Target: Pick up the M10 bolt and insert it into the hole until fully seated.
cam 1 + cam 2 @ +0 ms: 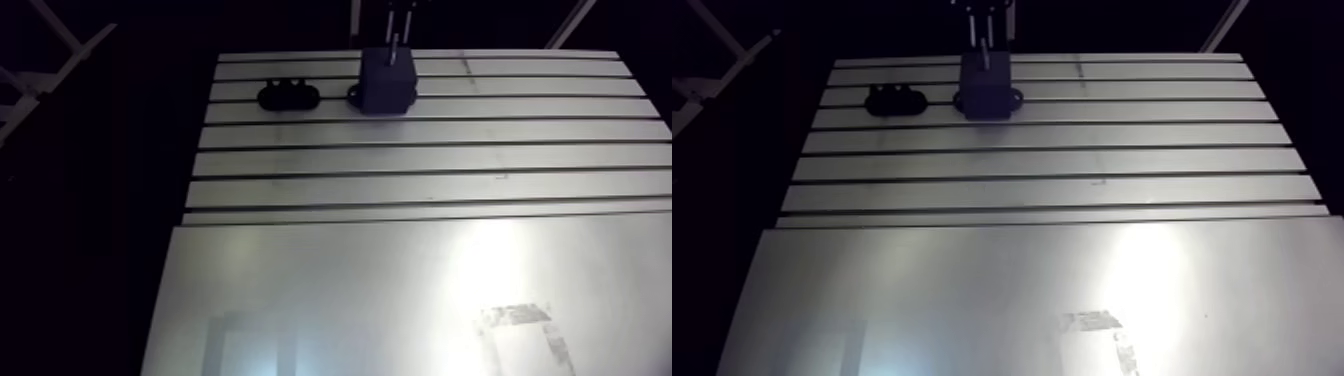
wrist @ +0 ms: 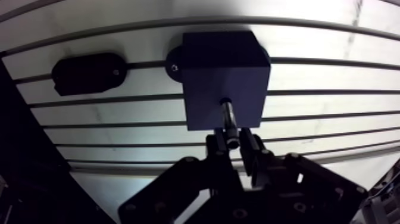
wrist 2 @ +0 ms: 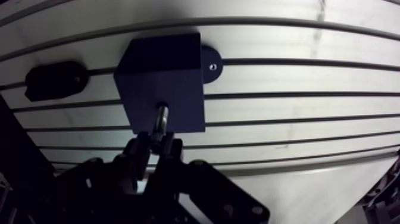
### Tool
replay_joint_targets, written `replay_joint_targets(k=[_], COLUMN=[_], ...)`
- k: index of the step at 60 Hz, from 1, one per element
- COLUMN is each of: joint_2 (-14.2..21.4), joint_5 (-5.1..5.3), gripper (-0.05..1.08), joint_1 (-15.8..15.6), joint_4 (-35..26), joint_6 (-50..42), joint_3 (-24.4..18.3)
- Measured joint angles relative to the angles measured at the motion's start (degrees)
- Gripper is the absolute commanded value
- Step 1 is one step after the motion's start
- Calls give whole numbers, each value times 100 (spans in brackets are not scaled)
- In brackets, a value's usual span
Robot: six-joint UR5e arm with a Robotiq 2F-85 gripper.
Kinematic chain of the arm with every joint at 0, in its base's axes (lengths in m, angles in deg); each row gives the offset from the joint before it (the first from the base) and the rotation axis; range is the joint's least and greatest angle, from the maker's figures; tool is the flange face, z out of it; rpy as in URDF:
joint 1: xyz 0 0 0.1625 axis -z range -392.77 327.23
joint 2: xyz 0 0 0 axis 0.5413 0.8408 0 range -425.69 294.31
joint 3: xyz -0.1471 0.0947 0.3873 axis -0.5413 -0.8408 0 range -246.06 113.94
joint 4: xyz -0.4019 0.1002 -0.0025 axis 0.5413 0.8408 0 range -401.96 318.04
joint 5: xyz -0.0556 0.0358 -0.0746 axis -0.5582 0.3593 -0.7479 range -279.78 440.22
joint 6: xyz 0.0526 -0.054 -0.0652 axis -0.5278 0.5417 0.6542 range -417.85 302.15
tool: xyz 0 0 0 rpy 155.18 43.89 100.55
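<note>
Slotted aluminium worktop [image 1: 420,180] carrying a dark block [image 2: 223,77], black oval piece [image 2: 86,72] just beside. Grips the M10 bolt [image 2: 229,122] in the clamped claw [image 2: 233,142], tip at the block's hole [image 2: 225,102].

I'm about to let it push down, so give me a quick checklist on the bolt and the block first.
1. Pincer shut on bolt: ok.
2. Bolt tip entered in top of block: ok.
3. Bolt fully seated: not ok, shaft shows above the block.
4. Bolt square to block: cannot tell.
5. Black holder apart from block: ok.
</note>
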Motion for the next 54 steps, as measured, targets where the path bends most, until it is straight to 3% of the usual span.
replay_joint_targets(k=[54], joint_2=[-20], joint_5=[-1], gripper=[108], joint_1=[0], joint_4=[-16], joint_6=[7], joint_3=[-62])
